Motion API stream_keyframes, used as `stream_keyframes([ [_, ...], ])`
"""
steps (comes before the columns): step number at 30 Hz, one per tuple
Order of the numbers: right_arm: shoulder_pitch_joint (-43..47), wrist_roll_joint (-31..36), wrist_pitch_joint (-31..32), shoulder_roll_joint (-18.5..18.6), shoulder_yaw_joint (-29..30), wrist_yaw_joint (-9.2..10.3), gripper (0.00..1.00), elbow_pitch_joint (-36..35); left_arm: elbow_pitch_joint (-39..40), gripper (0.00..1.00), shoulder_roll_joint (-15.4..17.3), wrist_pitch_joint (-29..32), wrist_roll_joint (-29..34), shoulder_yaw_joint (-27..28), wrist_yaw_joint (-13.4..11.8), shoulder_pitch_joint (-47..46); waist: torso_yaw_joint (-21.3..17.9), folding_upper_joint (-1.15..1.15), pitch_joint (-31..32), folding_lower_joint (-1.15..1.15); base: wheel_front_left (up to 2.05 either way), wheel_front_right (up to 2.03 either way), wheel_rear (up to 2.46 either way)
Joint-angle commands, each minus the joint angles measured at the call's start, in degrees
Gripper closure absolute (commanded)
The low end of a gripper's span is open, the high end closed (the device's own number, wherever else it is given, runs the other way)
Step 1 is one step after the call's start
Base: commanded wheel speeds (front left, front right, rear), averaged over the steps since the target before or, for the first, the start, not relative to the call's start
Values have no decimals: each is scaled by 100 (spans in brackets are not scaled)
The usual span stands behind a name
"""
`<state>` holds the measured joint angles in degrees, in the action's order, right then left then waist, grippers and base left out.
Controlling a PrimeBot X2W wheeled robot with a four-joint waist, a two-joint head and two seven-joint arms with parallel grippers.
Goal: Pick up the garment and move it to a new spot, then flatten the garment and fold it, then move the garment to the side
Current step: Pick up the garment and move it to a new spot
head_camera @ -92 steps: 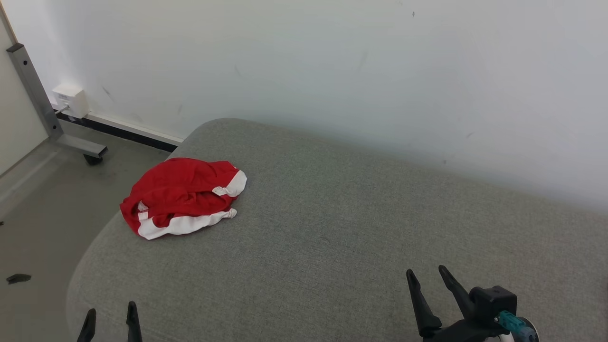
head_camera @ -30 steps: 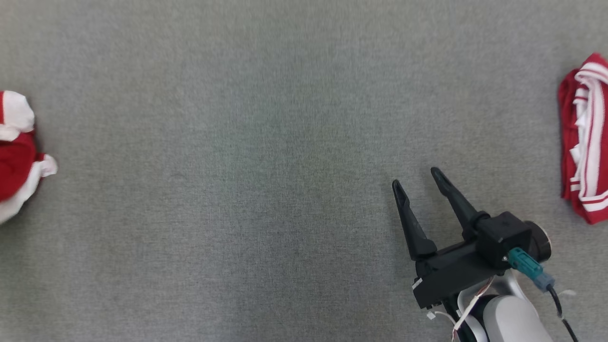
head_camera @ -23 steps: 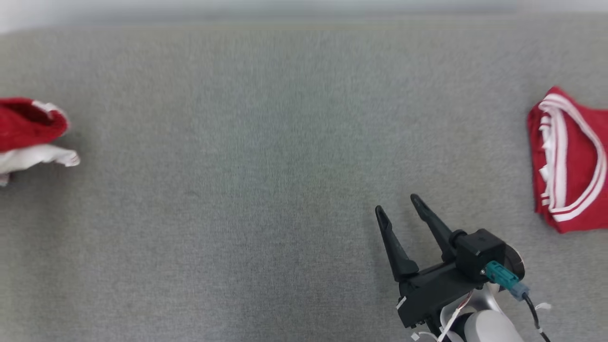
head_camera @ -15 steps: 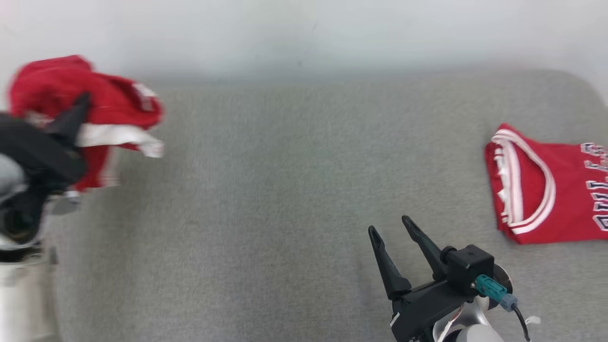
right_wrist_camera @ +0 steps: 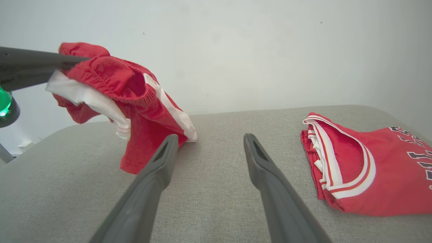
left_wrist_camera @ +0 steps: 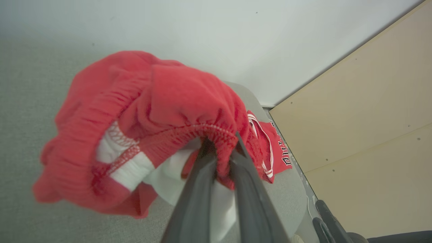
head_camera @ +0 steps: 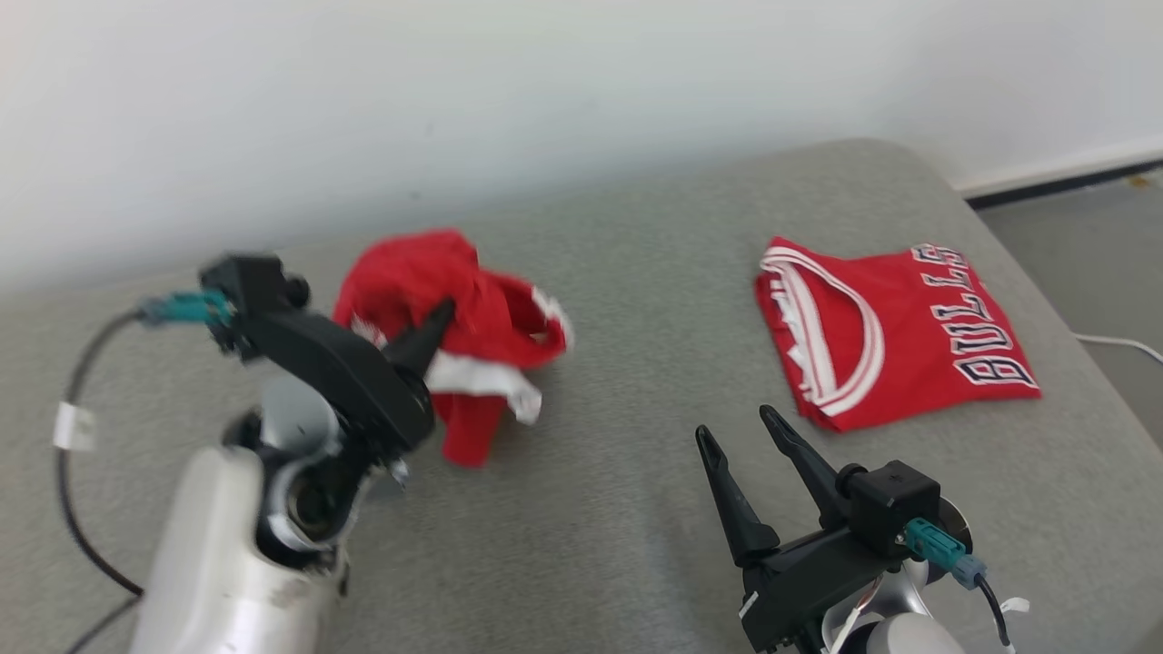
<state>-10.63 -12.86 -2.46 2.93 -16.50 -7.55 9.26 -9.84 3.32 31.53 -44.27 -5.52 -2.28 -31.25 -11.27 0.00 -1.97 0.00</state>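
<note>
The garment is a pair of red shorts with white trim, bunched and hanging just above the grey cushion. My left gripper is shut on its elastic waistband, and in the left wrist view the fingers pinch the red hem. Seen from the right wrist, the garment dangles at the left, its lowest fold clear of the cushion. At the lower right of the head view my right gripper stands open above the cushion, holding nothing, its fingers apart.
A folded red jersey with white trim and lettering lies on the cushion's right part, also in the right wrist view. A pale wall backs the cushion. Floor and a white cable lie beyond its right edge. A beige panel stands further right.
The head camera has swung, so the whole picture shifted. My left gripper, shut on the shorts, has carried them from the cushion's far left toward its middle. The right gripper stays open.
</note>
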Motion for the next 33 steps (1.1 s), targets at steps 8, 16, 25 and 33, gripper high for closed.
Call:
stream_keyframes([
  [8, -128, -47, -47, -6, -25, 15, 0, 28, -1534, 87, 93, -937, 688, -869, -24, 342, -767, 0, -387, 0, 0, 0, 0],
  [16, 45, 98, -38, -4, 385, 15, 0, 88, -2081, 0, 96, -2372, 1154, -1155, 308, 397, -465, 0, -125, 0, 0, 0, 0],
  [25, 323, 333, 85, -4, 962, 15, 0, -27, -1602, 0, 192, -4409, 1353, -825, 331, 1078, 206, 0, 369, 0, 0, 0, 0],
  [33, 547, 453, 164, 30, 1239, 15, 0, -31, -1273, 0, 481, -4627, 1477, -559, 172, 1994, 601, 0, 634, 0, 0, 0, 0],
])
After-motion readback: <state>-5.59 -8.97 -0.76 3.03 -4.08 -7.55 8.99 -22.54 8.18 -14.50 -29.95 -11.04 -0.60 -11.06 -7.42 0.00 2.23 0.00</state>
